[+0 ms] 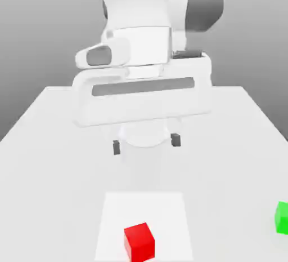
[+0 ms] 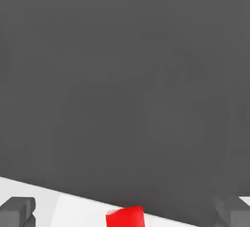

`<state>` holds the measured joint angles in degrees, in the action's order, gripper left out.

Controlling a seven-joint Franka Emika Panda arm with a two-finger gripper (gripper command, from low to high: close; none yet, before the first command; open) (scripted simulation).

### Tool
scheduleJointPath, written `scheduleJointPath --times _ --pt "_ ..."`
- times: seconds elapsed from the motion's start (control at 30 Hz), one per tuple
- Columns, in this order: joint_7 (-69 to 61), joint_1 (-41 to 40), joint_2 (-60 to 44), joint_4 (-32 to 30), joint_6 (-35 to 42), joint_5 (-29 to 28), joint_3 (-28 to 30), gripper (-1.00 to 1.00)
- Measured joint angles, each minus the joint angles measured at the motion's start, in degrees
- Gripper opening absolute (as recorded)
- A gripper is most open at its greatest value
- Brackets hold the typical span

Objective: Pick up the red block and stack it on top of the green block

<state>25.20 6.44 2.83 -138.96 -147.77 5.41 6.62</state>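
We see the end effector (image 1: 146, 143) hanging above the white worktop (image 1: 50, 159), its two dark fingertips (image 1: 116, 147) spread wide with nothing between them, so it is released. The red block (image 1: 139, 241) sits on a lighter square patch (image 1: 112, 221) near the front edge, well apart from the end effector. The green block (image 1: 282, 217) rests at the exterior view's right edge, partly cut off, well apart from the red one. In the hand view, the red block (image 2: 126, 216) shows between the fingertips (image 2: 17, 210).
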Motion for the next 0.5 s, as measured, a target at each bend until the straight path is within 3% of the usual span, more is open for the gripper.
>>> scheduleJointPath --times 0.37,0.4,0.5 --pt "-6.02 -1.18 -22.5 -1.4 -12.18 0.01 -1.04 0.0" --pt "-6.22 -1.68 -24.35 -1.12 -13.71 0.28 -1.6 -1.0" --pt "-6.21 -1.69 -24.35 -1.12 -13.68 0.27 -1.6 -1.0"
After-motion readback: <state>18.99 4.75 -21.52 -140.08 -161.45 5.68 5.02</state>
